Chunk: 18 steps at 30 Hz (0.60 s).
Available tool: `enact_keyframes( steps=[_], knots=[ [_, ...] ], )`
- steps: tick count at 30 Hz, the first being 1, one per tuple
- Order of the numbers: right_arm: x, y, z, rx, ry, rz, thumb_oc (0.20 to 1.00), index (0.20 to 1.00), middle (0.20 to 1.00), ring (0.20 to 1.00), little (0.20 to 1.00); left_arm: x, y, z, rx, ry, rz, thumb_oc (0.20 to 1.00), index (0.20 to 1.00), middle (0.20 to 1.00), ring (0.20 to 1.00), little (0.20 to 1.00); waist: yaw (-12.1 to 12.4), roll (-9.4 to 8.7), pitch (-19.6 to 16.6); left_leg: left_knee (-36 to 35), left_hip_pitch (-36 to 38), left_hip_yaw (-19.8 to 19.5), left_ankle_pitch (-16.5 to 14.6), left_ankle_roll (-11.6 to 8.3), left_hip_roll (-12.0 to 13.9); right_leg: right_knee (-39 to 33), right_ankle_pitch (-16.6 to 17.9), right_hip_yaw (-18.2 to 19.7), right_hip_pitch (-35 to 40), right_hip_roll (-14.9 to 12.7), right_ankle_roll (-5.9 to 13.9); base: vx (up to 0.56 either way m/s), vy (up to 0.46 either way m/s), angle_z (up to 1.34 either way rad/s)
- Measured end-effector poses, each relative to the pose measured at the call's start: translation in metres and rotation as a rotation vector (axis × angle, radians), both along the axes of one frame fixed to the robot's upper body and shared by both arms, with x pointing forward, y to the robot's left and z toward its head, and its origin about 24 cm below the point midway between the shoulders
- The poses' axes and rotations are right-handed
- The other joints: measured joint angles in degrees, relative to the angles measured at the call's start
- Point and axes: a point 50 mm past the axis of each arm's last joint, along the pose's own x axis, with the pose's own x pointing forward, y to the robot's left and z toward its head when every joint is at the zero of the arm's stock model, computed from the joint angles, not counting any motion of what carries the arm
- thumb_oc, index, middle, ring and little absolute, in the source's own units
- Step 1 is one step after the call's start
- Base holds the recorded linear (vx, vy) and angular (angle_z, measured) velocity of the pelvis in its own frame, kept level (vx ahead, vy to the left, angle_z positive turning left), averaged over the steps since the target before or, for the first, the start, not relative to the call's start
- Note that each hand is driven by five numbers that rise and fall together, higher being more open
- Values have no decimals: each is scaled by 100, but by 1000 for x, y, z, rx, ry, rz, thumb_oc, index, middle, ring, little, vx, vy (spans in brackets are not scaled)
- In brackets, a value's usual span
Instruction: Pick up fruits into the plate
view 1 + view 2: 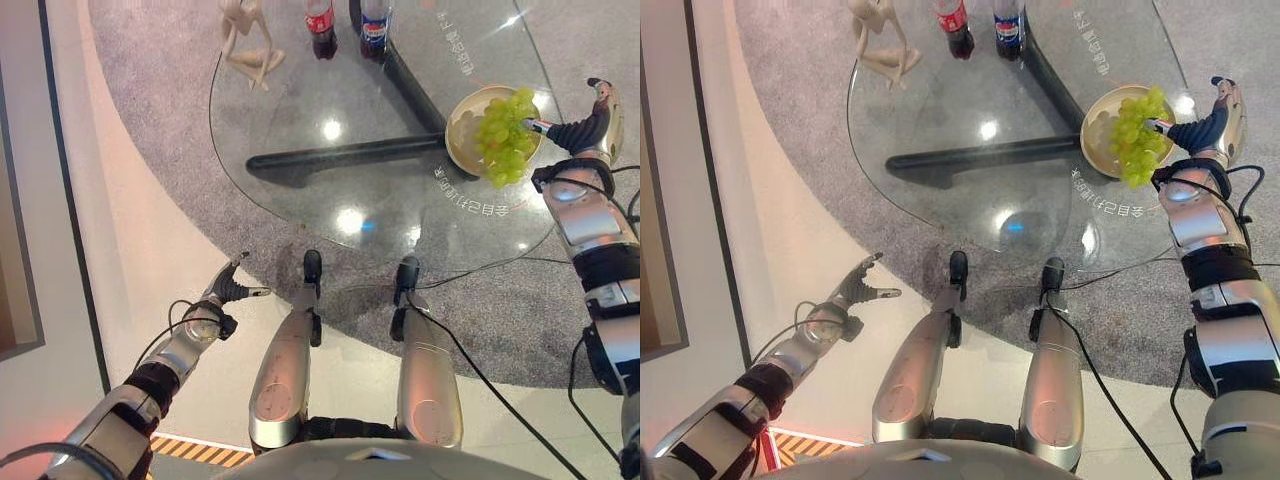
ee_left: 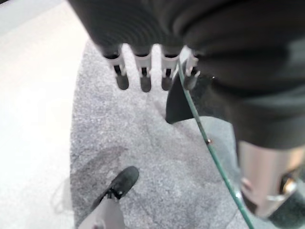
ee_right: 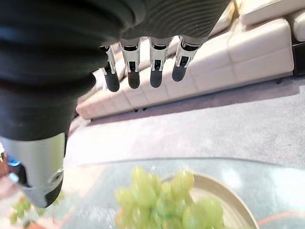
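Note:
A bunch of green grapes lies in a beige plate near the right edge of the round glass table. My right hand hovers just right of the plate, with its thumb reaching to the edge of the bunch. In the right wrist view its fingers stretch out straight above the grapes and the plate, holding nothing. My left hand hangs low at the lower left, off the table over the floor, its fingers straight and empty.
Two soda bottles and a beige figurine stand at the table's far side. A dark table base shows through the glass. Grey carpet surrounds the table. A light sofa lies beyond it.

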Motion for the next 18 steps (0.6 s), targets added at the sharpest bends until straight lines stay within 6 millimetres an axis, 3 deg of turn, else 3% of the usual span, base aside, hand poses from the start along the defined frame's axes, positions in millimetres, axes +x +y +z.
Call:
enact_keyframes(
  steps=[5,9,11,14,17,18],
  knots=[
    [-16,-6,-19,32,-5,20,1000,1000,1000,1000,1000,-9,7,-12,-31,48,61,1000,1000,1000,1000,1000,-63,-130,-8,-94,652,13,-147,-4,34,-452,63,-52,827,53,0,61,59,0],
    [-24,1,-34,146,-35,108,1000,1000,1000,1000,1000,-21,17,-23,-49,99,109,1000,1000,1000,1000,1000,-90,-357,-85,-129,910,28,-242,-25,92,-686,68,-98,1180,113,-5,77,56,0],
    [-29,11,-61,317,-14,189,1000,1000,1000,1000,1000,-29,19,-30,-75,135,130,1000,1000,1000,1000,1000,-98,-508,-169,-221,1145,22,-272,-56,123,-802,73,-130,1429,149,-12,108,42,1],
    [-47,34,-123,584,112,323,1000,1000,1000,1000,1000,-47,23,-44,-166,197,206,1000,1000,1000,1000,1000,-90,-758,-587,-344,1342,32,-318,-73,136,-1048,72,-175,1697,173,-12,98,39,1],
    [-67,45,-166,728,202,357,1000,1000,1000,1000,1000,-60,22,-55,-236,251,257,1000,1000,1000,1000,1000,-90,-828,-863,-473,1563,31,-323,-70,117,-1191,72,-203,1946,159,-10,158,45,7],
    [-84,54,-196,815,269,357,1000,1000,1000,1000,1000,-74,22,-66,-288,295,308,1000,1000,1000,1000,1000,-90,-844,-1114,-563,1743,29,-353,-70,105,-1333,66,-248,2169,154,-4,168,37,10]
  ],
)
